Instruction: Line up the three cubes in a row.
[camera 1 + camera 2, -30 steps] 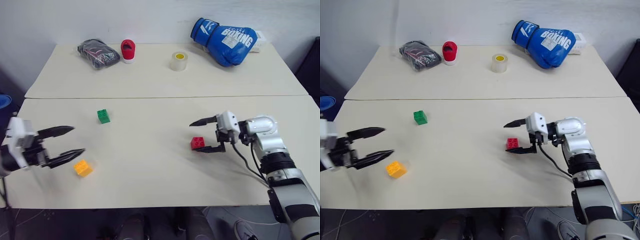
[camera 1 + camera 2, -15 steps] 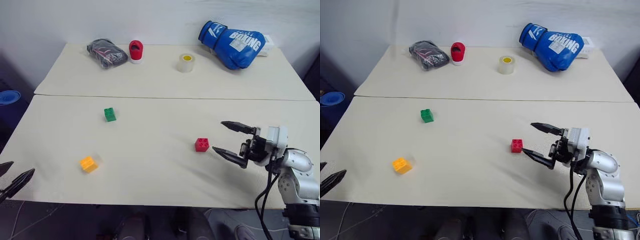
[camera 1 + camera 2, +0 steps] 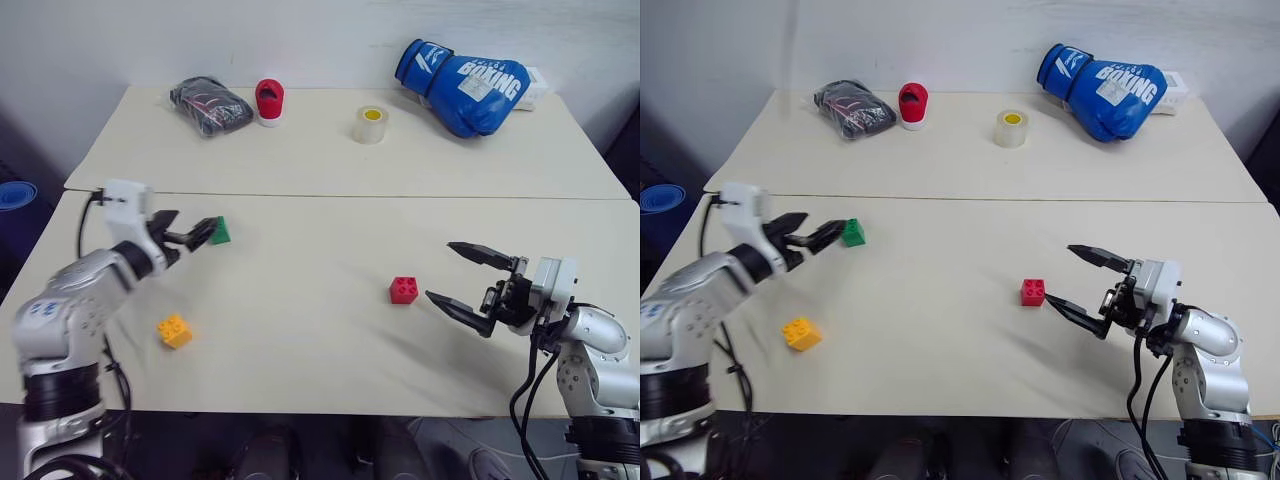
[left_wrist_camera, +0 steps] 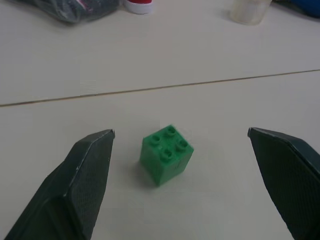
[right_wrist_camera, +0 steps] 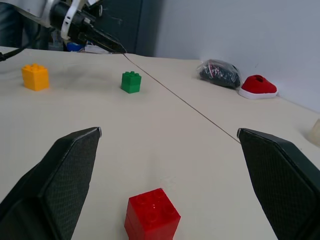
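Observation:
The green cube (image 4: 166,153) sits on the near table, just ahead of the gap between the spread fingers of my left gripper (image 3: 826,221), which is open and holds nothing. In the head views one finger overlaps this cube. The yellow-orange cube (image 3: 174,330) lies nearer the front edge, below my left arm. The red cube (image 3: 404,290) rests right of centre. My right gripper (image 3: 439,270) stands open just right of the red cube, apart from it, its fingers pointing left.
A seam (image 3: 340,195) divides the near table from the far one. On the far table lie a dark bag (image 3: 208,104), a red-and-white shoe (image 3: 267,101), a tape roll (image 3: 371,124) and a blue boxing glove (image 3: 460,80). A blue object (image 3: 15,193) sits off the left edge.
My left gripper dropped off the front-left edge, then swung up to the green cube. My right gripper drew back right from around the red cube, then held still. The cubes stayed put.

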`<act>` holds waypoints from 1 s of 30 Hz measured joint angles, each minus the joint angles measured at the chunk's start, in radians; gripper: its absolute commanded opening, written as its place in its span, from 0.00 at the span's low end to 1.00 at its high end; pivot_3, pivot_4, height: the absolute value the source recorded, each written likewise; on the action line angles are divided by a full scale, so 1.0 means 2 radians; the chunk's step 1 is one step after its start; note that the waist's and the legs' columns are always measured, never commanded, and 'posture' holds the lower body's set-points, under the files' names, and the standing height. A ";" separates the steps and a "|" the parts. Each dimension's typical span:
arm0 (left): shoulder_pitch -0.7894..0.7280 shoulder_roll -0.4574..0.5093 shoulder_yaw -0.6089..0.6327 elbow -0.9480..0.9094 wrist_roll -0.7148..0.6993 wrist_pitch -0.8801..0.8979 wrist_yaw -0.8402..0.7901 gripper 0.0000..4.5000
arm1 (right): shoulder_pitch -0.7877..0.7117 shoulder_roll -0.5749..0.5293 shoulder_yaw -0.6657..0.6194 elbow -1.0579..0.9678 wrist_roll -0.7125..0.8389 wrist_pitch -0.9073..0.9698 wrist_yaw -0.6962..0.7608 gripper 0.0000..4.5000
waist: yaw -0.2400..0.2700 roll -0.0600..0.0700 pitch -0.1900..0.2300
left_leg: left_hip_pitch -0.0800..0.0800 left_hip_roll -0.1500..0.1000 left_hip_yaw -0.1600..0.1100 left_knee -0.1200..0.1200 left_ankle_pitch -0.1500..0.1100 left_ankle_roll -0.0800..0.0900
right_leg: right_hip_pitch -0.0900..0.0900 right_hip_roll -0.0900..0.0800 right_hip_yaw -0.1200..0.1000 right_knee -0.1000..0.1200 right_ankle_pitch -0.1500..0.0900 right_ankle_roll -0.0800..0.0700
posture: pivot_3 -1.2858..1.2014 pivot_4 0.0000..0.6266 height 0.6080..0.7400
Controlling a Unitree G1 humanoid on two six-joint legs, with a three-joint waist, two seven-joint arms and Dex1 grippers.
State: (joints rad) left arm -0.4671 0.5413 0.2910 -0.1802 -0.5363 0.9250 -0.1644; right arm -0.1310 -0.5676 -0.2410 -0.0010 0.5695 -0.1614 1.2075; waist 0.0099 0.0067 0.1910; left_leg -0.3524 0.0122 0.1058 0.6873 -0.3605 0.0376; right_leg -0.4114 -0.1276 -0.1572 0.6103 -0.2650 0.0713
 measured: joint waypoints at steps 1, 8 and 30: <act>-0.015 -0.025 -0.006 0.002 0.015 0.012 0.033 1.00 | 0.001 0.003 0.000 0.002 0.000 -0.006 0.000 0.99 | 0.001 0.000 0.000 | 0.000 0.000 0.000 0.000 0.000 0.000 | 0.000 0.000 0.000 0.000 0.000 0.000 | 0.52 0.24 1.00; -0.059 -0.099 -0.038 0.067 0.091 -0.011 0.122 1.00 | 0.015 0.013 0.002 -0.001 -0.004 -0.018 -0.005 0.99 | 0.006 0.000 0.000 | 0.000 0.000 0.000 0.000 0.001 -0.001 | 0.000 0.000 0.000 0.000 0.000 0.000 | 0.52 0.24 1.00; -0.080 -0.137 -0.044 0.156 0.149 -0.065 0.119 0.34 | 0.034 0.013 0.003 0.000 -0.006 -0.030 -0.010 1.00 | 0.008 -0.001 0.000 | 0.000 0.000 0.000 0.000 0.001 0.000 | 0.000 0.000 0.000 0.000 0.000 0.000 | 0.52 0.24 1.00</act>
State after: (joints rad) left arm -0.6271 0.2674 0.2031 0.1316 -0.2380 0.7958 0.0730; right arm -0.0640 -0.5407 -0.2355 -0.0017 0.5583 -0.2219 1.1883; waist 0.0256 0.0050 0.1918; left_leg -0.3523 0.0118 0.1049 0.6881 -0.3580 0.0370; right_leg -0.4110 -0.1282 -0.1579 0.6110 -0.2649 0.0715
